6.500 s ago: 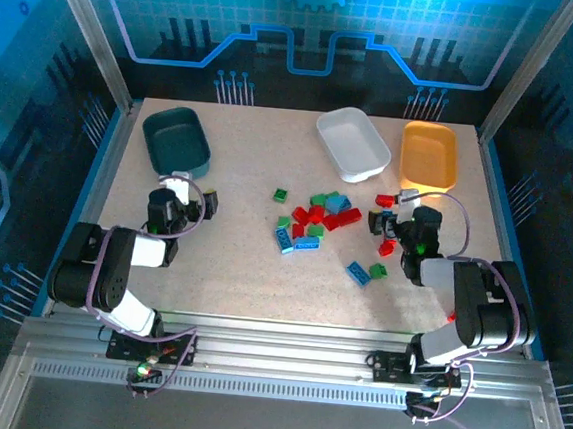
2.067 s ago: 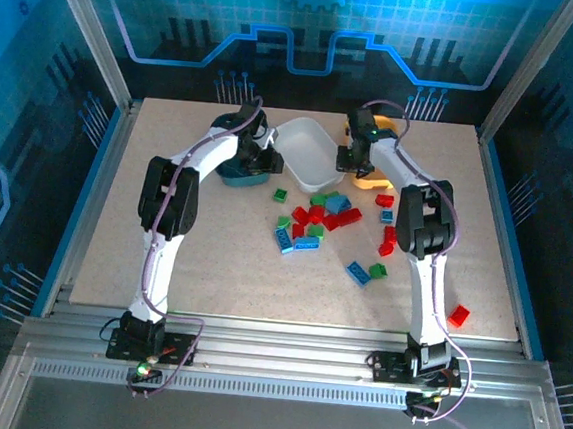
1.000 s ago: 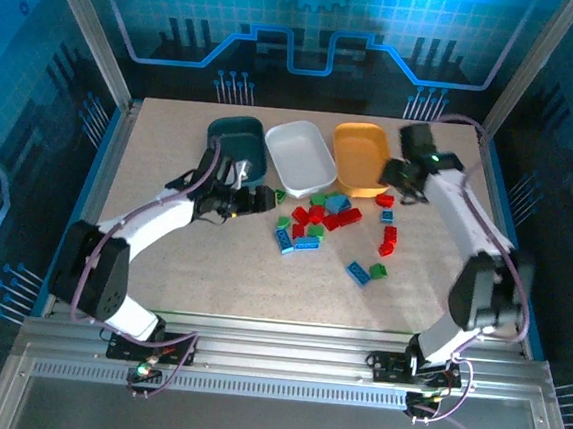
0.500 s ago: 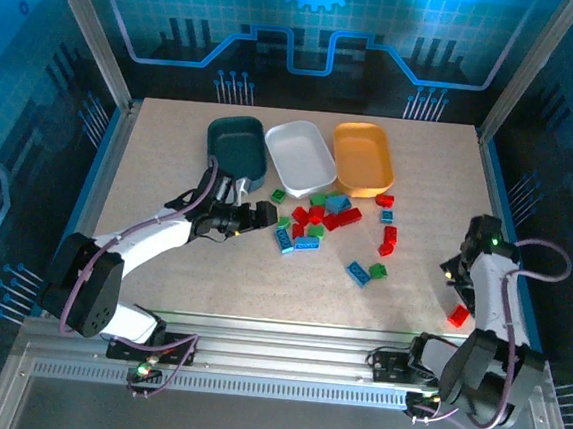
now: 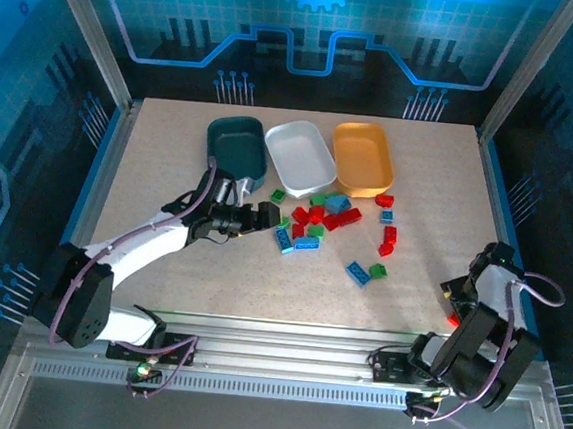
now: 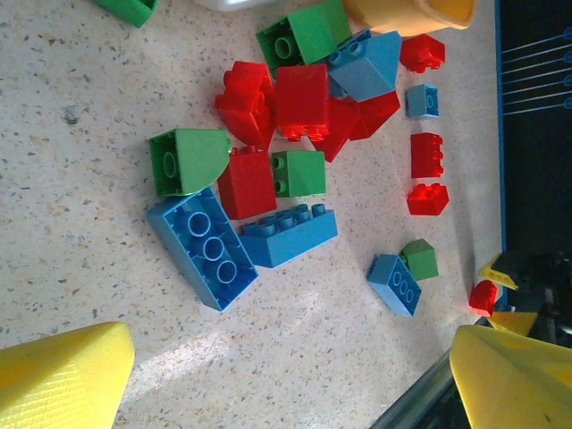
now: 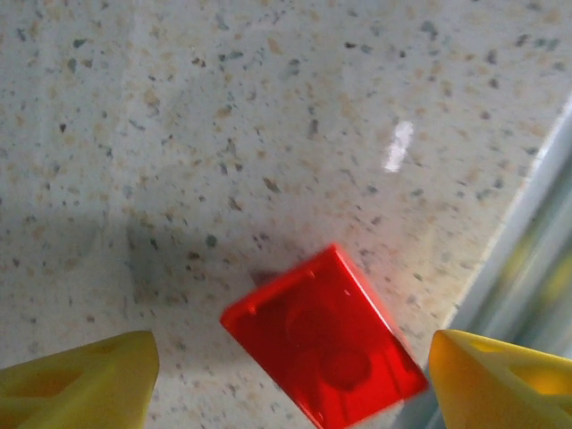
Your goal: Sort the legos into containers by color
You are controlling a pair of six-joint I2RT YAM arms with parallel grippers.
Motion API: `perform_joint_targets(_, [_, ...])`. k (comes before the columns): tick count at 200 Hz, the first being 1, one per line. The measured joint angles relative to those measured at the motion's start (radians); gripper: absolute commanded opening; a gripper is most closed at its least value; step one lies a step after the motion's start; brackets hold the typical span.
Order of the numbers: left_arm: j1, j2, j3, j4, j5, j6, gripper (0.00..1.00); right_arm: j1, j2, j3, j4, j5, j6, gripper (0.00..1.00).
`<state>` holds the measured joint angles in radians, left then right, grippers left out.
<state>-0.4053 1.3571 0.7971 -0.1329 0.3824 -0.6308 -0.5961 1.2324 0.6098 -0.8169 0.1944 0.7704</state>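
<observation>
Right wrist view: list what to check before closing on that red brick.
1. Right gripper open: ok, fingers wide apart.
2. Red brick between the fingers: ok, roughly centred.
3. Brick free of other legos: ok, it lies alone.
4. Room from the table edge rail: not ok, the brick lies close beside it.
5. Gripper low enough to grip: ok, fingertips down at the brick.

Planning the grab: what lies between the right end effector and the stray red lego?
Bare table alone, by the right wrist view, between right end effector and red lego.
</observation>
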Motion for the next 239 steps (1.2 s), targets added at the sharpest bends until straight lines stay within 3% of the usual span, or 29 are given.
perform_joint_targets(44, [-0.004,-0.001,0.000,-0.022,-0.004,0.000,0.91,-0.008,0.069,0.001,0.085,-0.058,-0.031,0.62])
perform_joint_targets(81, [-0.005,-0.001,0.005,-0.043,-0.011,0.000,0.90,-0.005,0.075,0.001,0.137,-0.083,-0.039,0.59])
perform_joint_targets(157, [-0.005,-0.001,0.027,-0.064,-0.011,0.000,0.87,0.005,0.115,0.026,0.118,-0.068,-0.066,0.38])
perform_joint_targets(198, [-0.005,-0.001,0.038,-0.073,-0.013,0.001,0.86,0.029,0.116,0.032,0.121,-0.061,-0.074,0.33])
perform_joint_targets(239, [-0.005,-0.001,0.046,-0.082,-0.030,0.004,0.86,0.119,0.110,0.035,0.163,-0.077,-0.077,0.31])
